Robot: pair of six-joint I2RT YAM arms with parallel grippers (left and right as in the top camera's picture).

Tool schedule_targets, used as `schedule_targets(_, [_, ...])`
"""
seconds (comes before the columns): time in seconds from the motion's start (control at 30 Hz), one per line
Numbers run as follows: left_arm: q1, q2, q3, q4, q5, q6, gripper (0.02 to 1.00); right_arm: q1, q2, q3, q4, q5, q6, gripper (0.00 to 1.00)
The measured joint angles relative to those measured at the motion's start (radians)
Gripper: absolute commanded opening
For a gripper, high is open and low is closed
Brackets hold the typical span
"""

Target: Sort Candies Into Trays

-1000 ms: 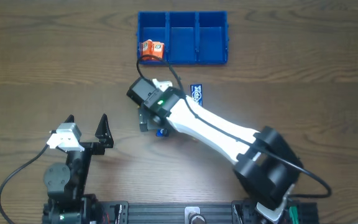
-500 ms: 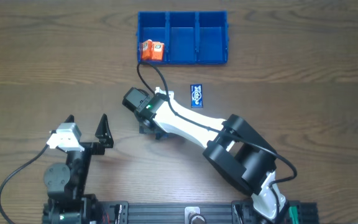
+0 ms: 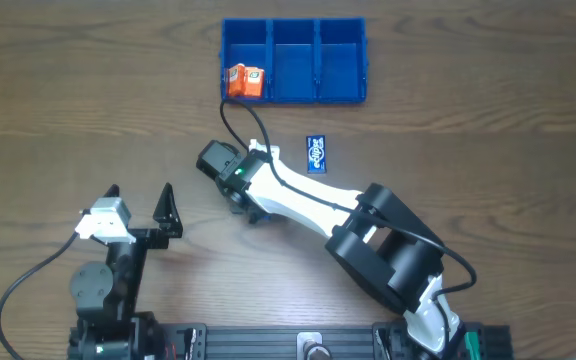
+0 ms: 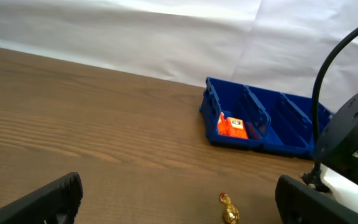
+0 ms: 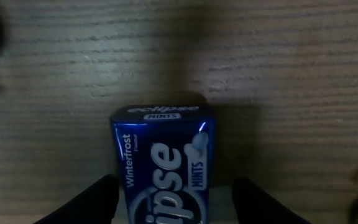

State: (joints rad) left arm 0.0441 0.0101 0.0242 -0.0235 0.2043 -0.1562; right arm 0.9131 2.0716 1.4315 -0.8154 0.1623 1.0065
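1. Now at the grasp: right gripper (image 5: 176, 202) low over the mint box (image 5: 163, 165), fingers apart on either side of it, nothing clamped yet. Box flat on the table (image 3: 488, 150), well short of the tray (image 3: 340, 60).
2. Even out the gaps at the two fingers before closing; otherwise a likely skew of the box.
3. Close squarely on the long sides. Probably a hard, smooth case, so apt to slip from a corner pinch.
4. Lift straight up, then carry to a bare compartment of the tray; orange packs (image 3: 245, 80) already in the one at the left arm's end.
5. Left gripper (image 3: 140, 192) near its own base, fingers apart, holding nothing.
6. Also on the table: a second box (image 3: 316, 154) between the right arm and the tray, and a gold candy (image 4: 230, 211) near the right gripper. Mind that candy when closing.
7. Brown wood-grain top; white sheet (image 4: 104, 31) hanging behind the far edge.
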Motion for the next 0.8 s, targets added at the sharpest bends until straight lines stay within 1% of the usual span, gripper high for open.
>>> schedule_targets(0.13, [0.000, 0.000, 0.000, 0.000, 0.000, 0.000, 0.996, 0.000, 0.001, 0.000, 0.002, 0.000, -0.005, 0.535])
schedule_targets(0.2, [0.000, 0.000, 0.000, 0.000, 0.000, 0.000, 0.998, 0.000, 0.004, 0.000, 0.005, -0.001, -0.007, 0.494])
schedule_targets(0.27, [0.000, 0.000, 0.000, 0.000, 0.000, 0.000, 0.998, 0.000, 0.010, 0.000, 0.008, -0.001, -0.007, 0.439])
schedule_targets(0.3, [0.000, 0.000, 0.000, 0.000, 0.000, 0.000, 0.998, 0.000, 0.013, 0.000, 0.013, -0.001, -0.008, 0.371])
schedule_targets(0.4, [0.000, 0.000, 0.000, 0.000, 0.000, 0.000, 0.998, 0.000, 0.013, 0.002, 0.012, 0.000, -0.012, 0.303])
schedule_targets(0.53, [0.000, 0.000, 0.000, 0.000, 0.000, 0.000, 0.996, 0.000, 0.014, 0.006, 0.012, 0.000, -0.017, 0.275])
schedule_targets(0.63, [0.000, 0.000, 0.000, 0.000, 0.000, 0.000, 0.998, 0.000, 0.011, 0.012, -0.010, 0.002, -0.043, 0.251])
schedule_targets(0.73, [0.000, 0.000, 0.000, 0.000, 0.000, 0.000, 0.998, -0.003, -0.038, 0.018, -0.057, 0.028, -0.079, 0.251])
schedule_targets(0.8, [0.000, 0.000, 0.000, 0.000, 0.000, 0.000, 0.998, -0.027, -0.139, 0.054, -0.106, 0.064, -0.126, 0.251])
